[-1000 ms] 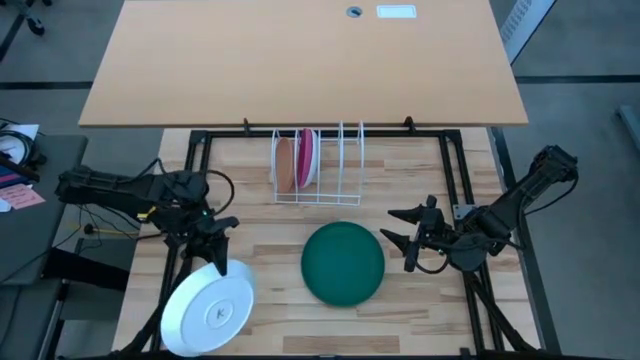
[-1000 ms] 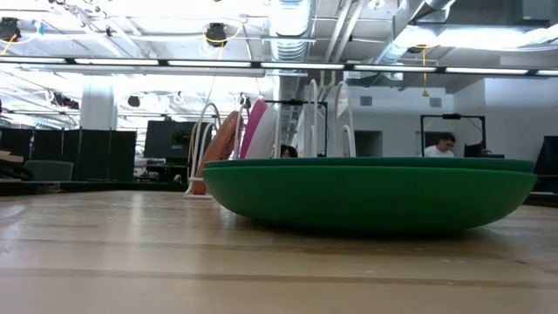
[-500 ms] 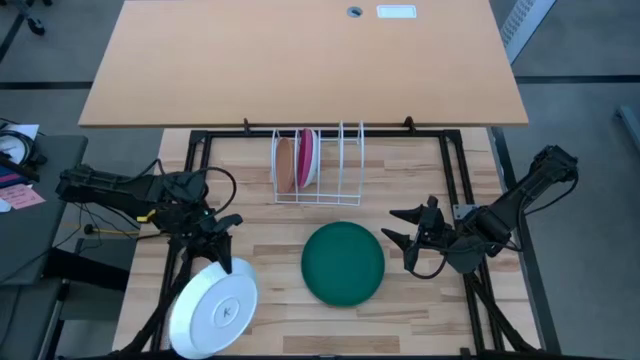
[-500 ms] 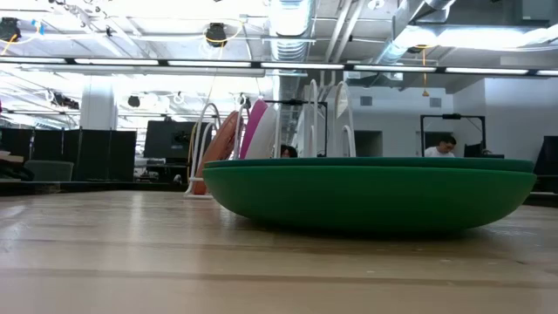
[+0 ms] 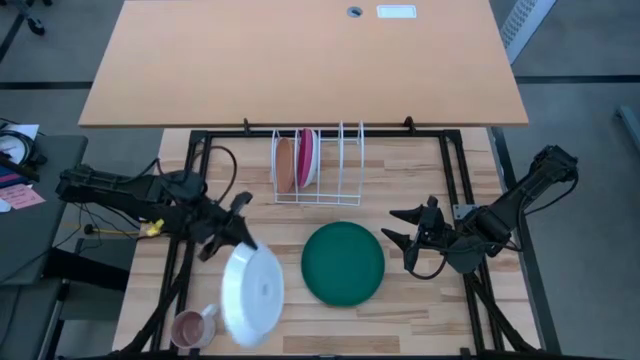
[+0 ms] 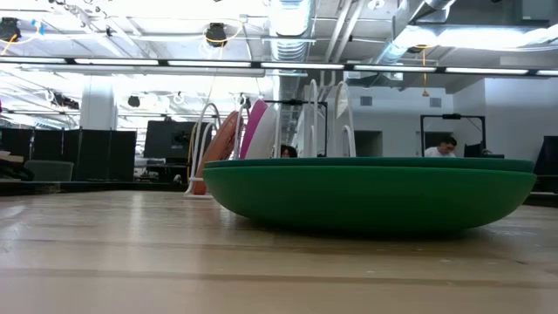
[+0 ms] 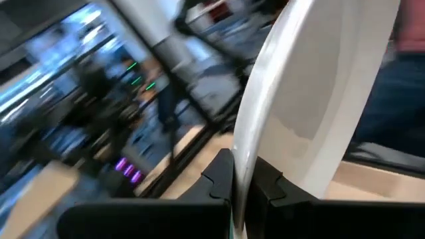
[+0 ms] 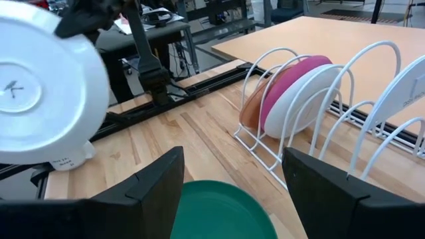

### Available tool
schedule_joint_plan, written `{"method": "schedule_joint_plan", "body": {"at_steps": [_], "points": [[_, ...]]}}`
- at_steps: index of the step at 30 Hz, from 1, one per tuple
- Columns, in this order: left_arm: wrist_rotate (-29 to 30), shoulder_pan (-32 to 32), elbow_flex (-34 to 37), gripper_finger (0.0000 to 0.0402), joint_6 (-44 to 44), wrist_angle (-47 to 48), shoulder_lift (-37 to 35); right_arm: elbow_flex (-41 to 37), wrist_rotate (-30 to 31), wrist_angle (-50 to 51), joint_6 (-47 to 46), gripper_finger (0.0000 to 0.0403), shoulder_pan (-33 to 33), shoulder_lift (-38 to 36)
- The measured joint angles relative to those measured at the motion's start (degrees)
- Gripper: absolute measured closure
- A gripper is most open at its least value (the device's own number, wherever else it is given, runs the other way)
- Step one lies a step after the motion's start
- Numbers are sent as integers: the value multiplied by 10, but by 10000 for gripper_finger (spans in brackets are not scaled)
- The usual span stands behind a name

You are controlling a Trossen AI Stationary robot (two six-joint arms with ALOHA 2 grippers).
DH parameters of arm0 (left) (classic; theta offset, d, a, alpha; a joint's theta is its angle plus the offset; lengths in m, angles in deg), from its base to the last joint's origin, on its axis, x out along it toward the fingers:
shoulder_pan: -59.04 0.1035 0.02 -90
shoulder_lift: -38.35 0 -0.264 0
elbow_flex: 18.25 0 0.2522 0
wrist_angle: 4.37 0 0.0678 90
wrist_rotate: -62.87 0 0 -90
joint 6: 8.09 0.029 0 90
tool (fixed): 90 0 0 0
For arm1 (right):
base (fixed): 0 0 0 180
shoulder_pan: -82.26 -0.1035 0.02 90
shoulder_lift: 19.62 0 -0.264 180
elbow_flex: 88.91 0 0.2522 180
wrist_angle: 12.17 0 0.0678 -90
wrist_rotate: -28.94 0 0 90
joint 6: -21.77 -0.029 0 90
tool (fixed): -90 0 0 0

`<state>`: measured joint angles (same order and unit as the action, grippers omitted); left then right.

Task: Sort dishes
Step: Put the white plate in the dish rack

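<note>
While L gripper [image 5: 238, 232] fingers [image 7: 222, 178] pinch white plate [image 5: 252, 297] rim, plate tilted on edge; R gripper [image 5: 403, 240] spread, w/ nothing between, near green plate [image 5: 343, 263].

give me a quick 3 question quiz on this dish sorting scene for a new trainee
1. True or false: the left hand is shut on the rim of the white plate, which is lifted and tilted on edge.
2. Which plates stand in the white wire rack? A) green and white B) orange-brown and pink C) only pink
3. Fill in: the green plate lies flat on the table, in front of the ____.

Key
1. True; the right hand waits open beside the green plate.
2. B
3. rack
</note>
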<state>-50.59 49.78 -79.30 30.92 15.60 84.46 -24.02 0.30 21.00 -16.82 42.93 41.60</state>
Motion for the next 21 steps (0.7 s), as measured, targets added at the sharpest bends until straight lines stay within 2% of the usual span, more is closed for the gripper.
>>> {"method": "schedule_joint_plan", "body": {"at_steps": [12,17,21], "points": [[385,1,0,401,-141,-74,0,0,0,0,0,143,0,0],[496,0,0,401,-184,-110,0,0,0,1,0,143,0,0],[545,1,0,401,-216,-115,0,0,0,1,0,143,0,0]]}}
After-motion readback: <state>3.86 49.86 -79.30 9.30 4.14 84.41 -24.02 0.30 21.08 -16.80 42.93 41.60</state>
